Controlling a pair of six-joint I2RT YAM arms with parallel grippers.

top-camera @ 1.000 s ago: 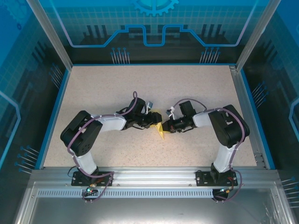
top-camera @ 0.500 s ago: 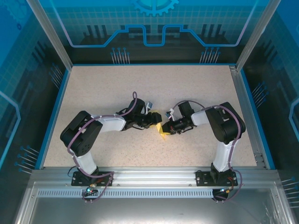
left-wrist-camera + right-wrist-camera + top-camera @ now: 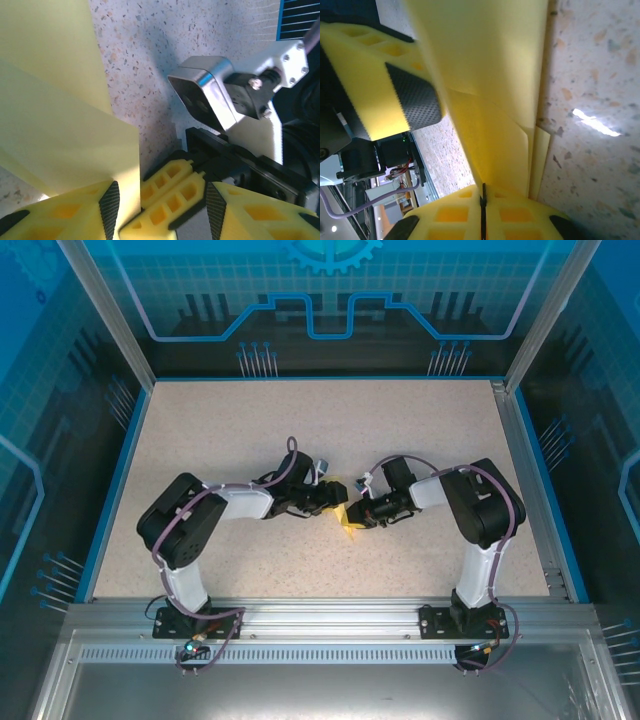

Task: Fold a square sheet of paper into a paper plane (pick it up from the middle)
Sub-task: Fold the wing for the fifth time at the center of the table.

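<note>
Sitting under everything is the speckled surface [image 3: 250,430]. Two arms reach in from the near edge and meet near its middle: the left arm [image 3: 190,530] and the right arm [image 3: 480,510]. The left end effector [image 3: 157,200] has its fingers apart, and one dark pad sits right against the yellow paper [image 3: 60,125]. The right end effector [image 3: 482,210] has its fingers pressed together on the paper's edge. The paper is folded and rests on the surface between the two.
</note>
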